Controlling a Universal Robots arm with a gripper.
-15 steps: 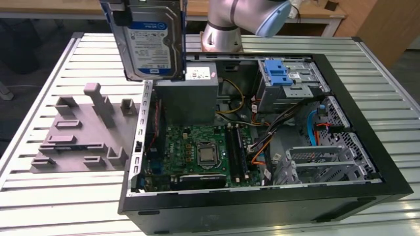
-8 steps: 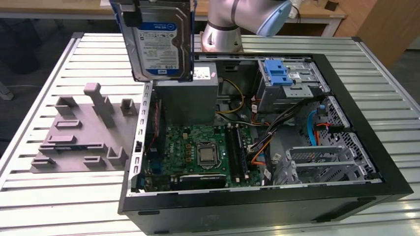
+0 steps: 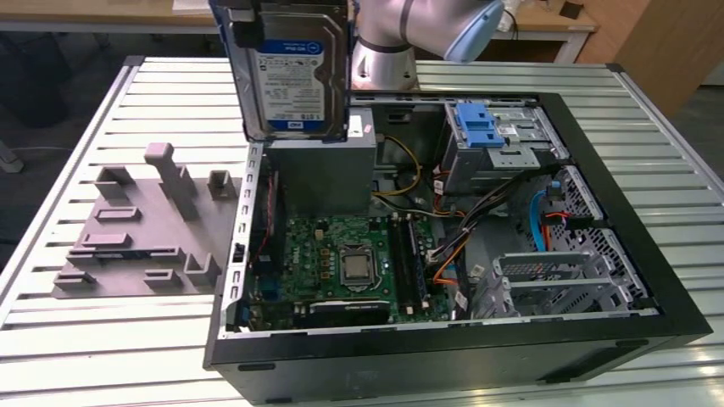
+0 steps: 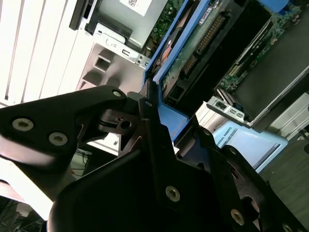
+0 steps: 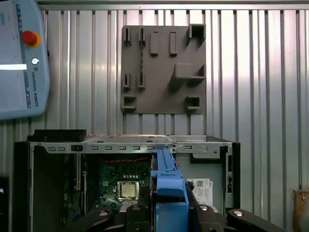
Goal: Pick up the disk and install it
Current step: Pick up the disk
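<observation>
Disk (image 3: 288, 72) held above the open computer case (image 3: 453, 366)
The gripper (image 5: 169, 209) has its fingers (image 5: 137, 216) clenched on the blue end handle, with the disk between them, hanging upright.

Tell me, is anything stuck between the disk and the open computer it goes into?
Nothing visible. The jaws hold the disk by its blue end, in the air over the open computer case, with nothing between them.
</observation>
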